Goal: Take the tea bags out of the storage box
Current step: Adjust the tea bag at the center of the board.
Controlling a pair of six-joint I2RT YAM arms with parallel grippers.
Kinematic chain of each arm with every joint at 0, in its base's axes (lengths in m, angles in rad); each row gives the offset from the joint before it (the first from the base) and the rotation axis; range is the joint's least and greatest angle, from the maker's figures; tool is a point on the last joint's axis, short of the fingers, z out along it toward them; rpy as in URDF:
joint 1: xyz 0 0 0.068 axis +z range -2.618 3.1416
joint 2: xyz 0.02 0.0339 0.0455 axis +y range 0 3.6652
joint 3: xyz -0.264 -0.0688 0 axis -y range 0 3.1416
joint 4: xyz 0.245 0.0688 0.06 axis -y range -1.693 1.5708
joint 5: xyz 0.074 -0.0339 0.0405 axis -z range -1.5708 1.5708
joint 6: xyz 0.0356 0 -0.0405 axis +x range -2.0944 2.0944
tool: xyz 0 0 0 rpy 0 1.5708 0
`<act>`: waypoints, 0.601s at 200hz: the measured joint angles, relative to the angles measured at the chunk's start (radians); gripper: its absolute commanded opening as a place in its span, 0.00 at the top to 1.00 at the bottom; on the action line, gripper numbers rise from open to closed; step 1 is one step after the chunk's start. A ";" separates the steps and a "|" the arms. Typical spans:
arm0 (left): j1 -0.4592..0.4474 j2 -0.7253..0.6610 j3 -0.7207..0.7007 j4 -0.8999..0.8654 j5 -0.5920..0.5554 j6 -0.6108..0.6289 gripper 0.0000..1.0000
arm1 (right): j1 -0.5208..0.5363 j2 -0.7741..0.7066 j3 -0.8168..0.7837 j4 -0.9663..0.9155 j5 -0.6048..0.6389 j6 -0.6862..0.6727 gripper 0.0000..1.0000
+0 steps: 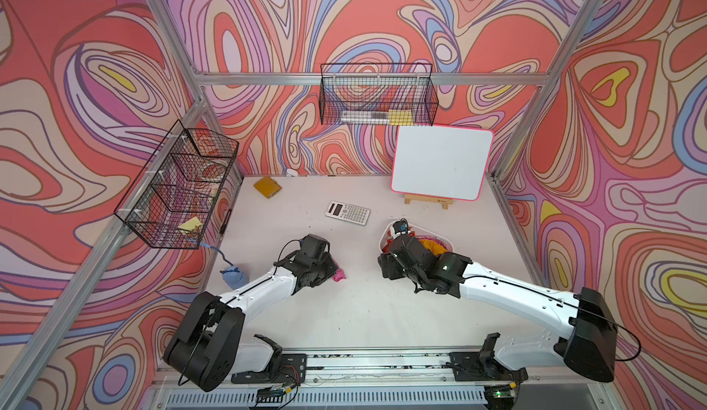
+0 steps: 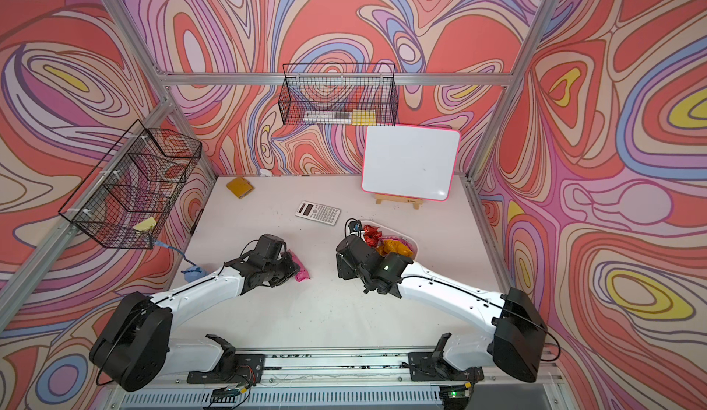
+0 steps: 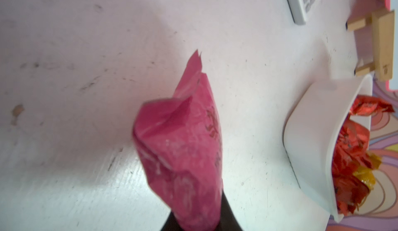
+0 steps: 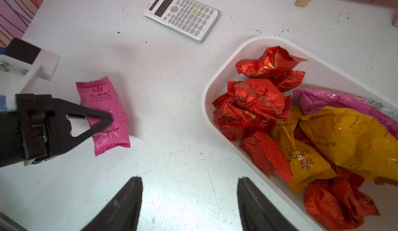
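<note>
The white storage box (image 4: pixel 215 83) sits on the table at the right, partly under my right arm in both top views (image 1: pixel 449 242). Several red, orange-yellow and pink tea bags (image 4: pixel 258 98) lie piled in it, also seen in the left wrist view (image 3: pixel 349 145). One pink tea bag (image 4: pixel 107 102) is out just above the table to the box's left (image 2: pixel 300 270). My left gripper (image 3: pixel 198 214) is shut on it, one finger (image 4: pixel 101 120) across its middle. My right gripper (image 4: pixel 189 179) hangs open over bare table beside the box, nothing between its fingers.
A calculator (image 1: pixel 347 213) lies behind the two grippers. A whiteboard on a wooden easel (image 1: pixel 442 163) stands at the back right. A mustard pad (image 1: pixel 267 187) is at the back left and a blue cloth (image 1: pixel 234 276) by the left arm. Wire baskets (image 1: pixel 180 186) hang on the walls.
</note>
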 measured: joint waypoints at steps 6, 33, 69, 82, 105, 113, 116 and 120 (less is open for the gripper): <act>0.000 0.009 0.020 -0.023 0.014 0.048 0.86 | 0.000 -0.006 -0.001 -0.005 0.000 0.007 0.29; 0.000 0.042 0.079 -0.126 0.069 0.235 0.85 | -0.007 -0.032 -0.004 -0.022 0.000 0.033 0.30; 0.000 0.123 0.153 -0.272 0.114 0.442 0.74 | -0.026 -0.035 -0.004 -0.061 -0.020 0.050 0.30; 0.000 0.140 0.173 -0.303 0.117 0.484 0.64 | -0.044 -0.035 -0.001 -0.081 -0.035 0.054 0.30; 0.000 0.129 0.191 -0.319 0.121 0.503 0.41 | -0.086 -0.028 0.021 -0.131 -0.060 0.053 0.30; 0.000 0.116 0.196 -0.319 0.122 0.498 0.35 | -0.105 -0.023 0.038 -0.153 -0.069 0.047 0.31; 0.000 0.109 0.199 -0.319 0.122 0.497 0.34 | -0.114 -0.019 0.045 -0.163 -0.073 0.044 0.31; 0.000 0.100 0.202 -0.317 0.124 0.491 0.32 | -0.126 -0.016 0.056 -0.173 -0.076 0.038 0.31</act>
